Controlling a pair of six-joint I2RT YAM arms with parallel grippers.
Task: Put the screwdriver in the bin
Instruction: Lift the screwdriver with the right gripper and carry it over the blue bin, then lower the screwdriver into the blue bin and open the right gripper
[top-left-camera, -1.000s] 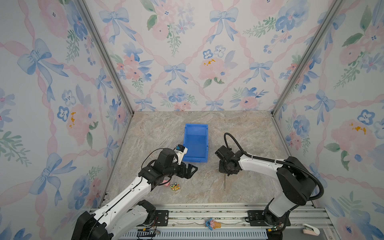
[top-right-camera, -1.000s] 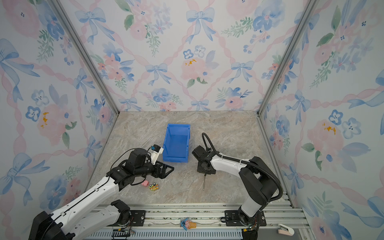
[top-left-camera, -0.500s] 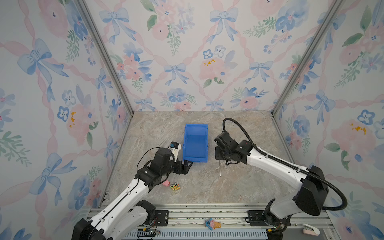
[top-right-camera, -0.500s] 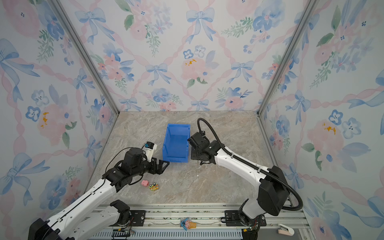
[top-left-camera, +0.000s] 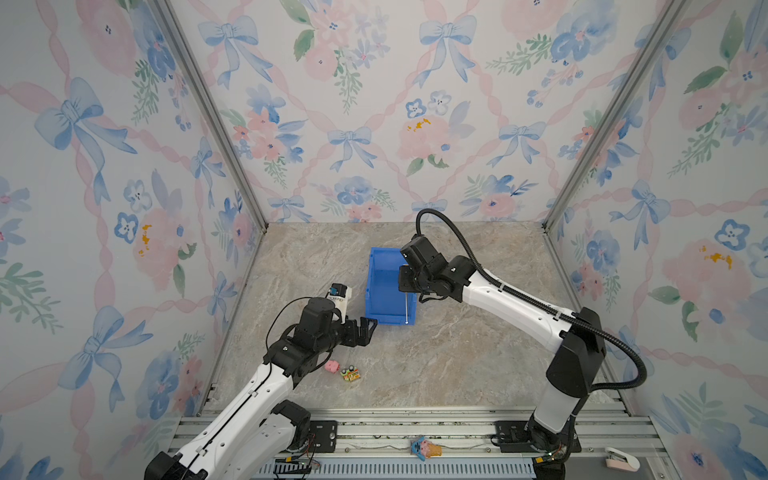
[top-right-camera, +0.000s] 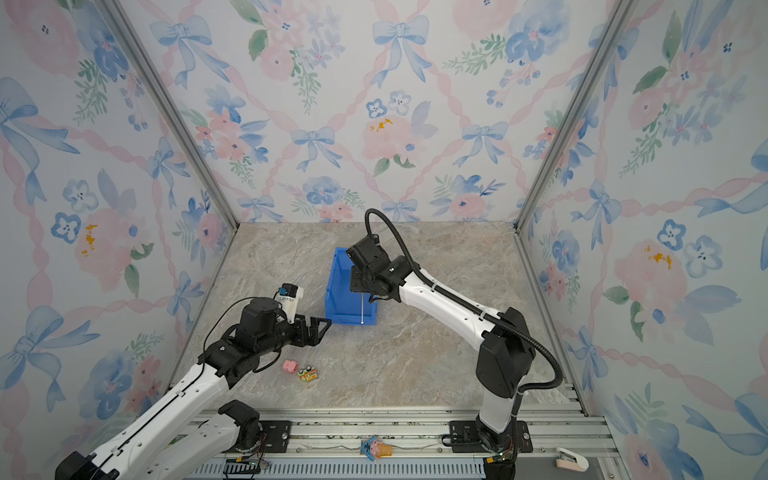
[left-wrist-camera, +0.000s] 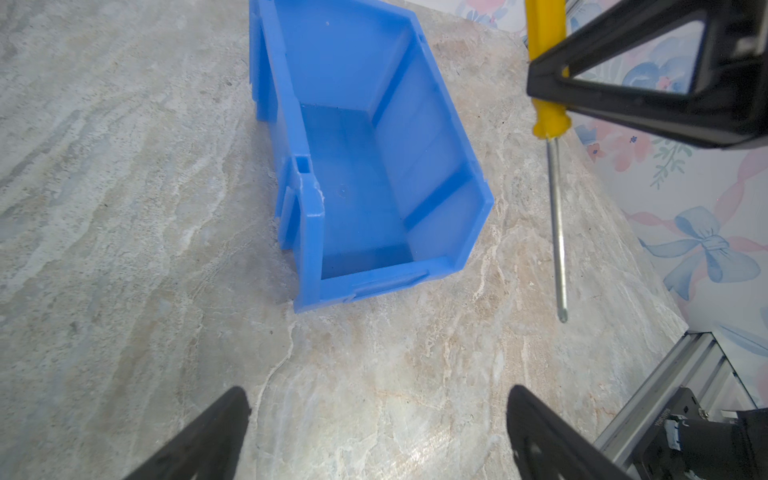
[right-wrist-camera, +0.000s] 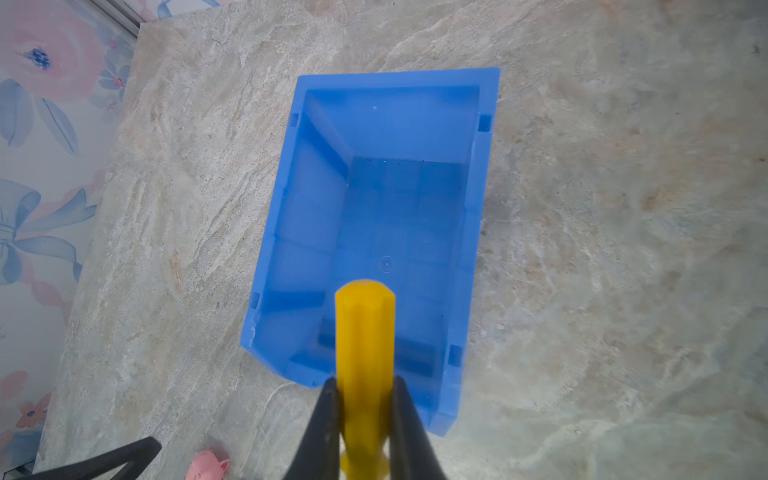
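The right gripper (right-wrist-camera: 362, 399) grips the yellow-handled, silver-shafted screwdriver (left-wrist-camera: 556, 199), hanging upright, tip down, just off the bright blue rectangular plastic bin (right-wrist-camera: 473, 232), near its low front end. Left fingers (left-wrist-camera: 216, 432) stand open, empty.
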